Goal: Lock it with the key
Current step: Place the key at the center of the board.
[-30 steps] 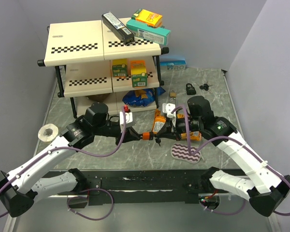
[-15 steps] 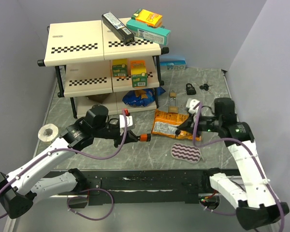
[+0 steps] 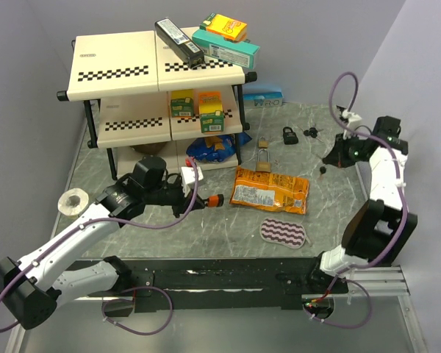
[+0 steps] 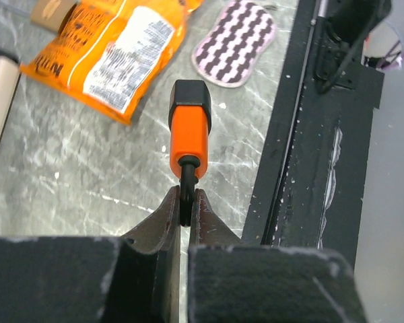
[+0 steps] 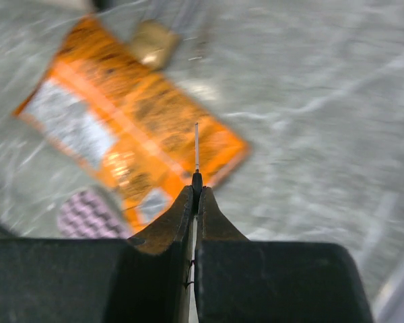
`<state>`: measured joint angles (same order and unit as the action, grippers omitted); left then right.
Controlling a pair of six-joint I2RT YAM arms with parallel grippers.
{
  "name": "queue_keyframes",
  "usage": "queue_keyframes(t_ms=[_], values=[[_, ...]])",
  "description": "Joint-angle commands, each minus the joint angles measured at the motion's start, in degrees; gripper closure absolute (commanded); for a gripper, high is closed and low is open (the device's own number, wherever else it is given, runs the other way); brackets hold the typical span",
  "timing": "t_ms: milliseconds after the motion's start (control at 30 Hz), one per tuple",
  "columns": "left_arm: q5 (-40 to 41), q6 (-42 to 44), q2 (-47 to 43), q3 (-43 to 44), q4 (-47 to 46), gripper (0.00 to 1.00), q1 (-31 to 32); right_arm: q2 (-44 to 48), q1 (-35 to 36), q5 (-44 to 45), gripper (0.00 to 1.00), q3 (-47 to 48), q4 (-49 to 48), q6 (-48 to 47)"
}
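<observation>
The left pincer [image 4: 182,196] was clamped on the black shackle of the orange padlock [image 4: 190,131]. It held the lock out ahead of its fingers, with the lock's black-capped end pointing away from the wrist. In the overhead view this lock hung over the middle of the tabletop [image 3: 323,213], a little toward the near edge. It was just left of the orange snack bag [image 3: 270,190] and apart from it.

The right pincer [image 5: 194,192] was closed on the key [image 5: 196,145]. The key's thin blade stuck straight out from between the fingertips and showed edge-on. That arm stood close to the right edge of the tabletop, toward the far right corner, well apart from the orange padlock.

A striped pad [image 3: 284,232] lay flat between the snack bag and the near edge. A brass padlock [image 3: 263,158] lay just beyond the bag's far edge. A black padlock [image 3: 288,134] sat further back, toward the far edge. The shelf rack [image 3: 117,66] filled the far left corner, and a tape roll [image 3: 75,201] rested by the left edge.
</observation>
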<state>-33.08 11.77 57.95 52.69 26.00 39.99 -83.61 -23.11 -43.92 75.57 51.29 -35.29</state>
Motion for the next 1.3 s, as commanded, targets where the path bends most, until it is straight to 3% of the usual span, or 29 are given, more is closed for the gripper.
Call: queue_keyframes(t_ms=[0, 400, 1000, 1167, 1267], values=[[-0.9, -4.2, 0.8, 2.5, -3.8, 0.99, -2.7, -6.1, -2.1, 6.8, 1.00, 8.1, -4.9, 4.0], [-1.5, -5.2, 0.4, 1.5, -4.6, 0.99, -4.0, -26.8, -2.4, 17.7, 1.00, 20.1, -3.9, 5.9], [-4.1, -4.7, 2.8, 2.1, -3.8, 0.99, -4.1, -37.1, -2.0, 21.0, 1.00, 23.5, -5.4, 7.2], [-5.0, -4.8, 3.2, 1.9, -3.7, 0.99, -4.1, -37.8, -2.0, 21.5, 0.93, 24.0, -6.6, 7.2], [-5.4, -5.2, 3.6, 1.8, -3.9, 0.99, -4.1, -38.3, -2.0, 20.5, 0.82, 25.2, -5.4, 6.8]])
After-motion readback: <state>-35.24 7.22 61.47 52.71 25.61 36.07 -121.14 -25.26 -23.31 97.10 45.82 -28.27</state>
